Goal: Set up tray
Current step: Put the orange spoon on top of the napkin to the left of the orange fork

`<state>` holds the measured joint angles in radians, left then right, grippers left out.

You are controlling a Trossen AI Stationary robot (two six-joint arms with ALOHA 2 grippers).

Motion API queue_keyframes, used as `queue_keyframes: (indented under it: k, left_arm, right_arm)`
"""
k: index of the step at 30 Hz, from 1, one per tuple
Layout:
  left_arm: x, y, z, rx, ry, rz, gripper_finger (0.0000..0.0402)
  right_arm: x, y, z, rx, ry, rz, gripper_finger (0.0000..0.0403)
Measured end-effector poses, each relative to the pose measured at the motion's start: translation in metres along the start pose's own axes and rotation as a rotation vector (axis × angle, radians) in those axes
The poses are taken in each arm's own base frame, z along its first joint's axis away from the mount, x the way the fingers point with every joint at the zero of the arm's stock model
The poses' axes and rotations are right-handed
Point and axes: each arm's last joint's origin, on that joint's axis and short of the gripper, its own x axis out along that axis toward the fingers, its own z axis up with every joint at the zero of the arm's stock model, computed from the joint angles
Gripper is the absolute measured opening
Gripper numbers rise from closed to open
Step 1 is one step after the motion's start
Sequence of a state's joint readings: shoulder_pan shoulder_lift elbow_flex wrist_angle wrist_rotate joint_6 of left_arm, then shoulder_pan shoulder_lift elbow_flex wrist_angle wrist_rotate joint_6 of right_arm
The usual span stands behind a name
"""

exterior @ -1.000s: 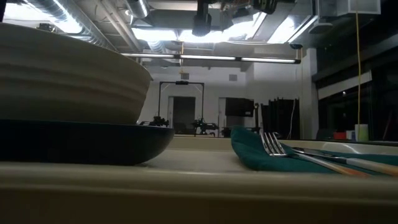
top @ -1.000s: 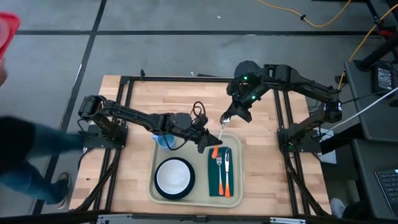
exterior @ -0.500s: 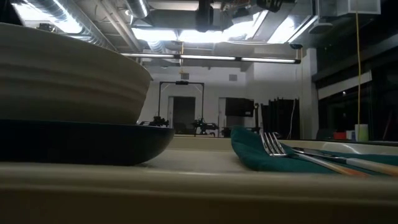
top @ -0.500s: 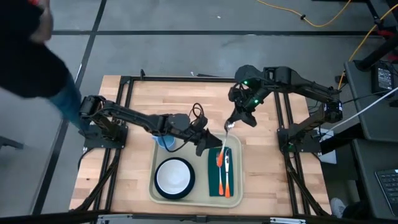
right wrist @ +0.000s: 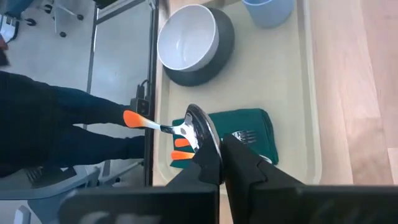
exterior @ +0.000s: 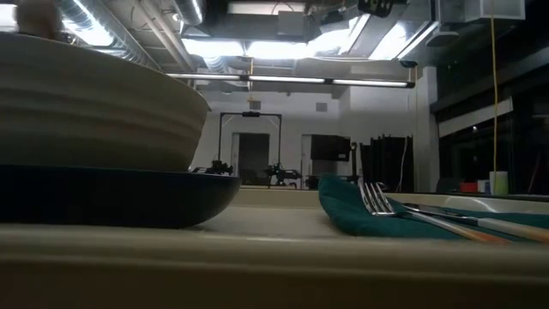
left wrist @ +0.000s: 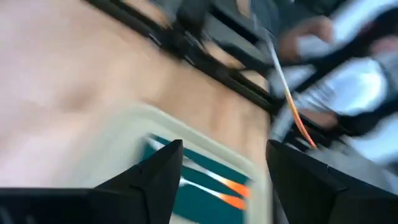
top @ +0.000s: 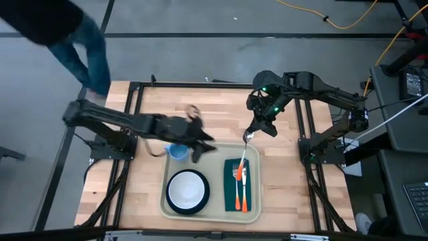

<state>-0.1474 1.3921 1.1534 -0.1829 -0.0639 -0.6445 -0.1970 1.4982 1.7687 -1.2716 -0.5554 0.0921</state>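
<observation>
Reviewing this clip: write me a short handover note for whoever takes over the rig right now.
Right tool: shut on the spoon, hanging over the tray's far edge, above the napkin.
Left tool: open, empty, beside the blue cup.
Done: bowl, cup, napkin with fork and knife are on the tray.
Left: lay the spoon on the napkin and let go.

Blurred and cut-off parts

The left pincer (top: 198,142) is motion-smeared from above; its wrist view is blurred too. The bowl (exterior: 94,112) runs off the low view's left edge.
</observation>
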Motion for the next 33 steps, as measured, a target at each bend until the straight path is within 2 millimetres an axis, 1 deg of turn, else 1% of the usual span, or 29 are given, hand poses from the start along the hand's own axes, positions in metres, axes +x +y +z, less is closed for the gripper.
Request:
queue_keyframes:
  k: [4,6,9,12,15,17,21,26,29,33]
  left_arm:
    - [-0.065,-0.019,0.014,0.112,-0.216,0.090,0.0223]
    - [-0.094,-0.029,0.013,0.172,-0.293,0.108,0.0220]
    - [-0.129,-0.039,0.008,0.254,-0.377,0.150,0.0215]
    - [-0.153,-0.045,0.001,0.316,-0.422,0.194,0.0208]
    - [-0.167,-0.049,-0.008,0.344,-0.425,0.229,0.0200]
    - [-0.173,-0.051,-0.014,0.347,-0.431,0.261,0.0194]
    - [-0.178,-0.054,-0.024,0.354,-0.456,0.337,0.0184]
    - [-0.186,-0.060,-0.031,0.348,-0.494,0.358,0.0174]
    - [-0.191,-0.063,-0.035,0.352,-0.506,0.360,0.0173]
    - [-0.193,-0.065,-0.038,0.360,-0.515,0.369,0.0175]
  right_arm:
    - [0.004,-0.002,0.002,0.009,0.008,-0.002,0.0008]
    - [0.013,-0.007,0.004,0.025,0.035,0.002,0.0008]
    - [0.035,-0.016,0.007,0.046,0.112,0.037,0.0008]
    - [0.058,-0.026,0.006,0.059,0.216,0.025,0.0008]
    - [0.079,-0.034,0.008,0.058,0.277,0.018,0.0008]
    - [0.092,-0.037,0.011,0.052,0.286,0.023,0.0008]
    - [0.119,-0.042,0.016,0.042,0.308,0.032,0.0008]
    - [0.148,-0.045,0.016,0.036,0.367,0.007,0.0008]
    - [0.161,-0.046,0.015,0.029,0.391,-0.019,0.0008]
    - [0.170,-0.048,0.017,0.043,0.384,-0.018,0.0008]
